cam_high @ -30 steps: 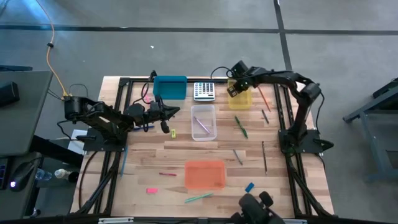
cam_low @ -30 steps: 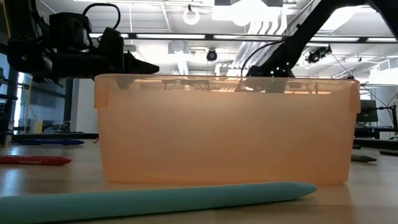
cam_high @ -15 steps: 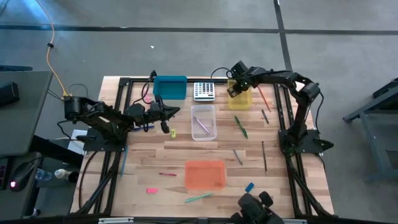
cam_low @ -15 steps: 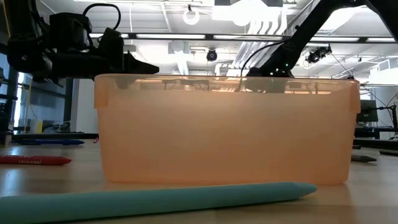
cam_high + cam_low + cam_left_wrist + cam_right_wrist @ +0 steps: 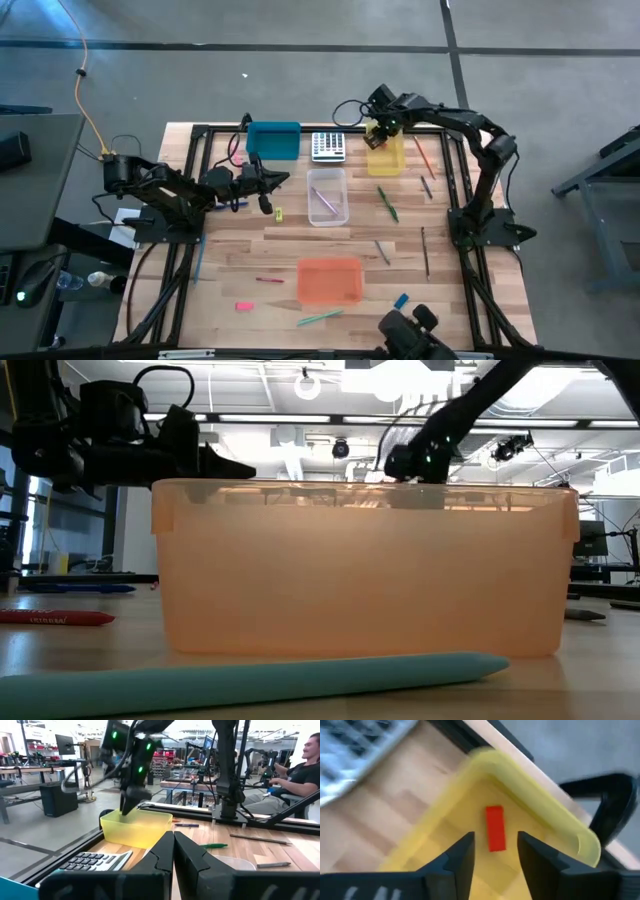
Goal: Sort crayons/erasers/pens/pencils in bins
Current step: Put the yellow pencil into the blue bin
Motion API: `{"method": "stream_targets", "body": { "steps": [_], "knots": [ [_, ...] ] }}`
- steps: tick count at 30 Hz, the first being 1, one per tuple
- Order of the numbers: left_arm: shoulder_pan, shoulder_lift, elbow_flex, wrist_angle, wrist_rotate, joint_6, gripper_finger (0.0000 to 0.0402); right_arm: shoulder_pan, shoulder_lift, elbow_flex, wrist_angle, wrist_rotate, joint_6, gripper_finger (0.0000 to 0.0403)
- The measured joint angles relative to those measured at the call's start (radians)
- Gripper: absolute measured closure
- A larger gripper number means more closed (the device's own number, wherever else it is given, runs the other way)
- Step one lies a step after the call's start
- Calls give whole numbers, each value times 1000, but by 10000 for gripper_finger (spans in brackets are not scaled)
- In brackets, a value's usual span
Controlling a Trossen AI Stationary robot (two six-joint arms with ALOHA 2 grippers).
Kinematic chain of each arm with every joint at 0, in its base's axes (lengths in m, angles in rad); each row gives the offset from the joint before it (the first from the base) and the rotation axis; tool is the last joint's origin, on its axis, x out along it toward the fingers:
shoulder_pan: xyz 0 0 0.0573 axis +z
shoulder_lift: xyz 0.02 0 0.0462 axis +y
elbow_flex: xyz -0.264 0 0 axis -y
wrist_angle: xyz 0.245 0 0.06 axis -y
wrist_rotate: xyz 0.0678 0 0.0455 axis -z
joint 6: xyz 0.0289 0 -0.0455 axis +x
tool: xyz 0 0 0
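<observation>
1. Grippers first: our right gripper hangs over the far corner of the yellow bin, fingers parted and holding nothing. In the right wrist view a red eraser lies on the bin floor, seen between the two fingers and touching neither.
2. Our left gripper waits over the left half of the table, near the teal bin, fingers pressed together and empty.
3. We judge the eraser delivered, so the next pick is what matters. The nearest loose things to the right arm are the green pen, just on the near side of the yellow bin, and the orange pencil beside the bin's right wall.
4. The green pen's long axis runs roughly front to back with a slight slant. We would have to draw the claw back toward the robot's side and turn the fingers across that axis.
5. The clear bin already holds a purple stick, probably a pen, so it is probably the place for pens; it sits left of the green pen.
6. Pieces on the left, such as the yellow-green eraser, lie closer to our left arm.
</observation>
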Motion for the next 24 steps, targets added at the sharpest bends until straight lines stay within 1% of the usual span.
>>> {"method": "stream_targets", "body": {
  "steps": [4,7,9,14,17,20,24],
  "knots": [
    [0,0,0,-9,0,0,401,17,-113,-44,-1,0,-43,325],
    [0,0,0,-13,0,0,401,15,-231,-142,55,3,-42,374],
    [0,0,0,-16,-1,0,401,9,-324,-231,109,1,-26,395],
    [0,0,0,-16,-1,0,401,-32,-527,-454,130,4,60,388],
    [0,0,0,-16,-1,0,401,-79,-600,-559,130,5,109,391],
    [0,0,0,-16,0,0,401,-127,-614,-629,135,5,138,397],
    [0,0,0,-16,0,0,401,-177,-582,-667,151,5,166,396]
  ]
}}
